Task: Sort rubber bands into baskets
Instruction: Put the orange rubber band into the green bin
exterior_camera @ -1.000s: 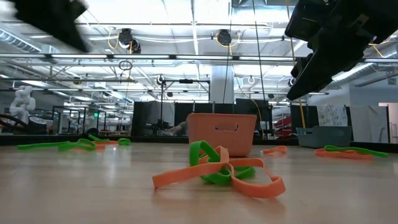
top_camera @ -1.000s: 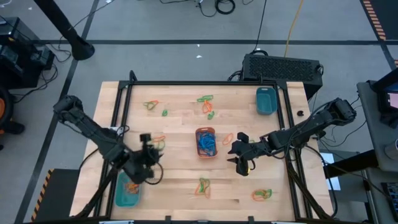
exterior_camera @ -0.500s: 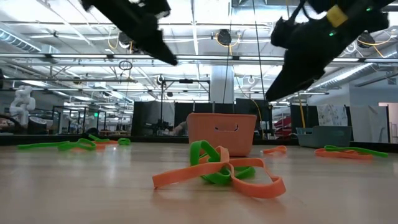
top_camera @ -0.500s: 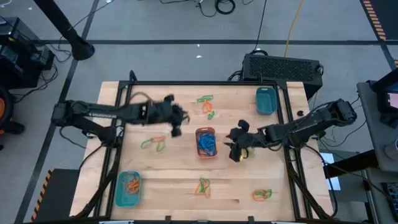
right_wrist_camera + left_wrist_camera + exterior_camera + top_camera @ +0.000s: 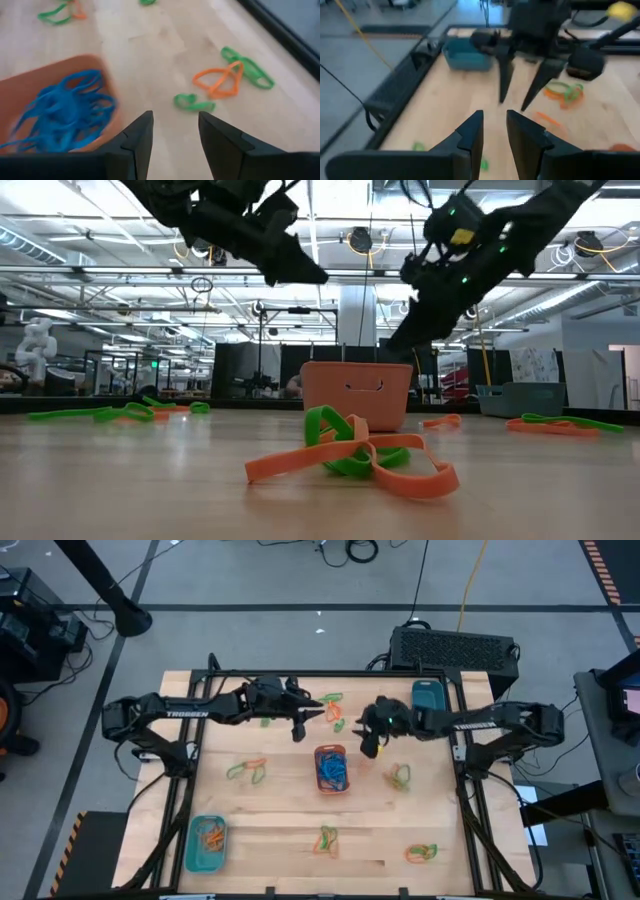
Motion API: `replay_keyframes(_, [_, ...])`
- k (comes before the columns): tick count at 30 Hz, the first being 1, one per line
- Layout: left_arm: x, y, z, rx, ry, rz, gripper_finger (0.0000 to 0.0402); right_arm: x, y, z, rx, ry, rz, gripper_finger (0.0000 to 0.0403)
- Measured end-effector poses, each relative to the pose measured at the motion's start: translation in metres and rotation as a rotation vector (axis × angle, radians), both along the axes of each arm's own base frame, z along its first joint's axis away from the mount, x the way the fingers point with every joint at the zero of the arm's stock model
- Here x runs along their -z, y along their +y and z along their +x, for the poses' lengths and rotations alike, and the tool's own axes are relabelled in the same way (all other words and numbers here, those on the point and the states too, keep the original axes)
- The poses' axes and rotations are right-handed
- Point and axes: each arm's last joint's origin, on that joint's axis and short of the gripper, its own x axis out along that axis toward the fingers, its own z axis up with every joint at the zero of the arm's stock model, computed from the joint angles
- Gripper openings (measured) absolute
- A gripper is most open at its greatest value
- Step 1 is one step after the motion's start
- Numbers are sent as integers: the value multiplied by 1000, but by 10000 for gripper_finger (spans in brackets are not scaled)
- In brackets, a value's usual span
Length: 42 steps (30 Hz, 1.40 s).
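Both arms hung above the worktop (image 5: 280,830): the left end effector (image 5: 303,721) and the right end effector (image 5: 368,735), upper middle of frame, each part-open, holding nothing. The orange basket (image 5: 331,769), centre, held blue rubber bands (image 5: 60,117); teal baskets sat upper right (image 5: 427,701) and lower left (image 5: 206,843).

From where I sat, the wooden table (image 5: 290,840) stood on a grey floor (image 5: 250,580) marked with dark lines. A black box (image 5: 455,648) sat behind it. Across the hall, ceiling beams (image 5: 330,272), a pillar (image 5: 357,315) and bright overhead lights showed.
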Motion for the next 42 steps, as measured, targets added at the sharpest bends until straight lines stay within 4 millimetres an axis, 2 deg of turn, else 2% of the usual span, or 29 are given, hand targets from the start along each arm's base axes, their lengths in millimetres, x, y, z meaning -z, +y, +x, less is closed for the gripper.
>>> replay_keyframes(5, [-2,3,0,5,-179,108,93,17,-33,10,-27,4,17,151])
replay_keyframes(10, [3,5,-8,27,-301,143,93,37,-54,40,-76,79,11,151])
replay_keyframes(16, [9,12,-15,19,-323,188,93,54,-69,72,-46,158,2,151])
replay_keyframes(21, [9,16,-17,62,-338,182,93,60,-79,87,50,206,-63,151])
replay_keyframes(25, [13,15,-17,101,-307,160,93,64,-83,95,86,252,-9,147])
replay_keyframes(32, [18,15,-18,113,-256,129,93,81,-87,108,113,334,66,83])
replay_keyframes(35, [18,15,-18,111,-257,120,93,81,-86,109,111,338,65,36])
replay_keyframes(37, [18,15,-18,109,-259,110,93,73,-85,109,103,331,53,10])
replay_keyframes(42, [18,15,-18,108,-261,105,93,47,-82,100,93,326,20,4])
